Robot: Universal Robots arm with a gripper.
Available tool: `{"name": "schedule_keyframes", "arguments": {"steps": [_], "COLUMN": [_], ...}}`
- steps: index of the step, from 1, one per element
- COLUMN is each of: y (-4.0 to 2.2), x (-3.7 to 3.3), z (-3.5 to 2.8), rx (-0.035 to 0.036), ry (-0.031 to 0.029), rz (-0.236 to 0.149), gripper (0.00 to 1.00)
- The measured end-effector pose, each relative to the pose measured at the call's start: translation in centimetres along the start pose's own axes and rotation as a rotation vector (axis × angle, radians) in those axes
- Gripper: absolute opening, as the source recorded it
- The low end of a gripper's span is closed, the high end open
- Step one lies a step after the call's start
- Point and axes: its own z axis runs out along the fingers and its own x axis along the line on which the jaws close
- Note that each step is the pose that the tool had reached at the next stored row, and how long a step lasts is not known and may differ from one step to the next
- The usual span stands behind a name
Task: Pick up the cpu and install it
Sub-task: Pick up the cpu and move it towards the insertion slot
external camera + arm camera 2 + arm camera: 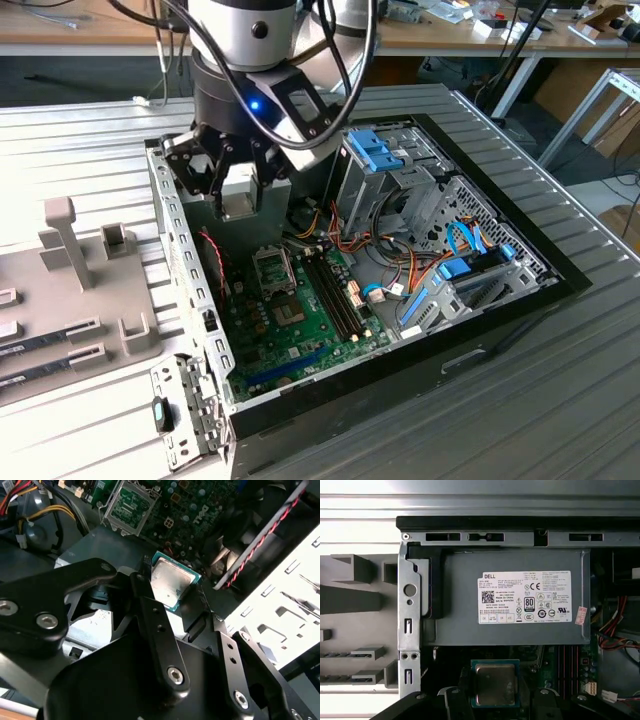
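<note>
Black fingers (150,610) of the end effector (171,587) pinch the cpu (170,580) by two opposite edges, its metal top turned up toward the wrist. The chip hangs about over the near edge of the grey power supply (460,600), in the far part of the open computer case (185,260), on the exterior view's left. The empty socket (272,268) on the green motherboard (300,320) lies nearer and slightly toward the exterior view's right, not yet under the chip
</note>
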Motion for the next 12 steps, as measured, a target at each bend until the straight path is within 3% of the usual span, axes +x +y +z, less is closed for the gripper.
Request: {"name": "schedule_keyframes", "arguments": {"steps": [12], "y": [-0.46], "x": [-1.40], "z": [0.99], "rx": [0.0000], "ry": [0.0020], "rz": [0.000], "gripper": [0.47]}}
